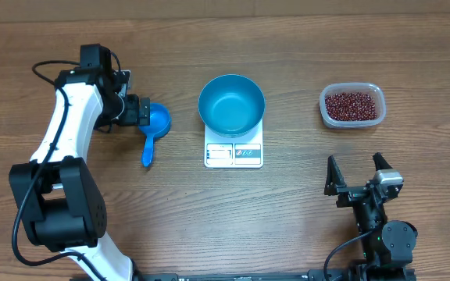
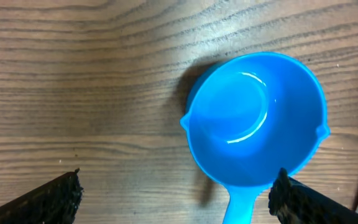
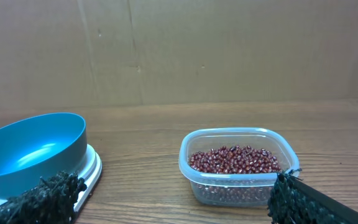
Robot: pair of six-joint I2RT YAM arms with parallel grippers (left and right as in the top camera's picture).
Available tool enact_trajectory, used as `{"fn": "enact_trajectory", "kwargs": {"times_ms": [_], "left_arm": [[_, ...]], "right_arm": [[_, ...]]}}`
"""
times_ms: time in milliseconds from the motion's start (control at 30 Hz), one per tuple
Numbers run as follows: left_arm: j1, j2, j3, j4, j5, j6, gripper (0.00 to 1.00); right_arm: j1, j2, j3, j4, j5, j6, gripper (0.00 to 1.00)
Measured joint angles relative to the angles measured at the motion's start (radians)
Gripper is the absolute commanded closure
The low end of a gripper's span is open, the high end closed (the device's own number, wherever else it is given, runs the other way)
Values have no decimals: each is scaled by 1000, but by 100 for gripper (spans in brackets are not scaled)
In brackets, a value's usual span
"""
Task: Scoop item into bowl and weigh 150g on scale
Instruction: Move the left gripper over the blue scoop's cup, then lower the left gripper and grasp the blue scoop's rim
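Currently the left gripper [image 1: 141, 110], jaws wide and empty, hangs at the cup of the blue scoop [image 1: 158, 121]. The scoop's handle [image 1: 148, 152] runs toward the near edge. The beans [image 1: 352, 105] lie in the clear tub [image 1: 324, 102] at far right, well apart. The empty bowl [image 1: 231, 104] sits on the scale [image 1: 233, 154] at centre. The right gripper [image 1: 355, 162], also open, is nearer the tub.

beans [image 1: 353, 104]: dark red-brown. bowl [image 1: 231, 109]: deep blue, plain. scale [image 1: 233, 154]: white with printed label panels. scoop [image 1: 156, 123]: bright blue. tub [image 1: 323, 101]: clear. table [image 1: 287, 226]: brown with darker wood-grain lines. left arm [image 1: 67, 125]: white links, black joints.
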Motion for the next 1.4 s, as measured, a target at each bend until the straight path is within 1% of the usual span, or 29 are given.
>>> {"fn": "enact_trajectory", "kwargs": {"times_ms": [267, 600, 733, 867, 1167, 1200, 1267, 1400], "left_arm": [[0, 2, -39, 87, 0, 20, 0], [-46, 6, -39, 124, -3, 143, 0], [-53, 56, -39, 125, -3, 177, 1], [-53, 129, -40, 142, -5, 197, 0], [-53, 132, -40, 162, -11, 201, 0], [-53, 132, -40, 164, -11, 201, 2], [-53, 132, -40, 166, -11, 198, 15], [-53, 132, -40, 174, -12, 211, 26]], "right_arm": [[0, 0, 0, 0, 0, 0, 0], [0, 0, 0, 0, 0, 0, 0], [0, 0, 0, 0, 0, 0, 0], [0, 0, 0, 0, 0, 0, 0], [0, 0, 0, 0, 0, -1, 0], [0, 0, 0, 0, 0, 0, 0], [0, 0, 0, 0, 0, 0, 0], [0, 0, 0, 0, 0, 0, 0]]}}
